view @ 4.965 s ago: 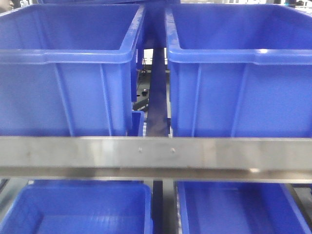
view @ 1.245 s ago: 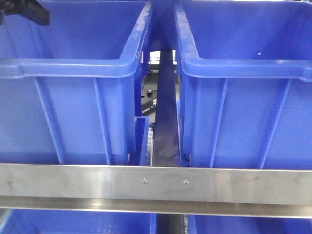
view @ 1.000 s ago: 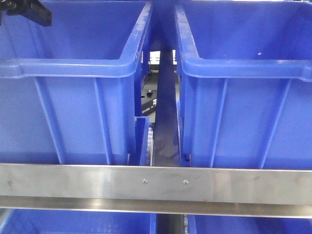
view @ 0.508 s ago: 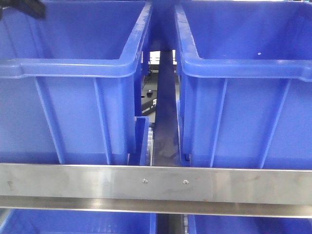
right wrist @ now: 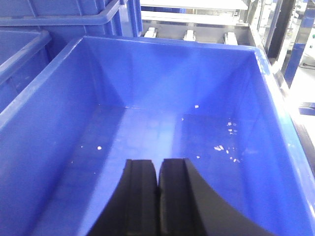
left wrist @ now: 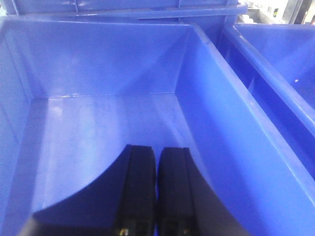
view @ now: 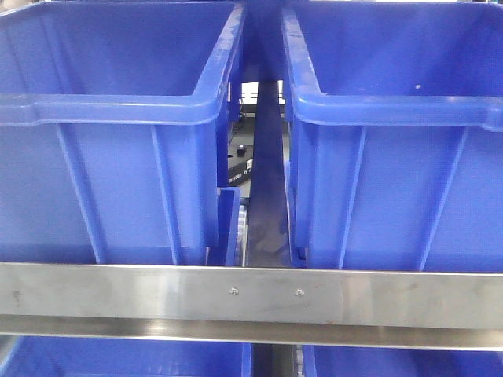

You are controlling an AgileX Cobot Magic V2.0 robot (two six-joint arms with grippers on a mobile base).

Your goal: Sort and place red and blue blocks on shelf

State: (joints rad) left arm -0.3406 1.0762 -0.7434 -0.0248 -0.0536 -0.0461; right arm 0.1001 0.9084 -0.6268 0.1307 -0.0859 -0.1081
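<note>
No red or blue block shows in any view. The shelf (view: 251, 302) crosses the front view as a brushed steel rail with two bolts. Two large blue bins stand on it, the left bin (view: 118, 157) and the right bin (view: 393, 157). My left gripper (left wrist: 157, 150) is shut with nothing between its fingers and hangs over the bare floor of the left bin (left wrist: 98, 123). The right gripper (right wrist: 158, 162) is also shut and empty, above the floor of the right bin (right wrist: 162, 128), which carries white specks. Neither gripper appears in the front view.
A narrow gap (view: 263, 181) separates the two bins, with white roller tracks (view: 240, 228) at its foot. More blue bins sit on the tier below (view: 118, 357). Behind the right bin are roller tracks (right wrist: 189, 34) and a steel frame (right wrist: 275, 24).
A black gripper part seen at the top left of the front view has moved out of the frame. The bins and the rail stayed still over the last second.
</note>
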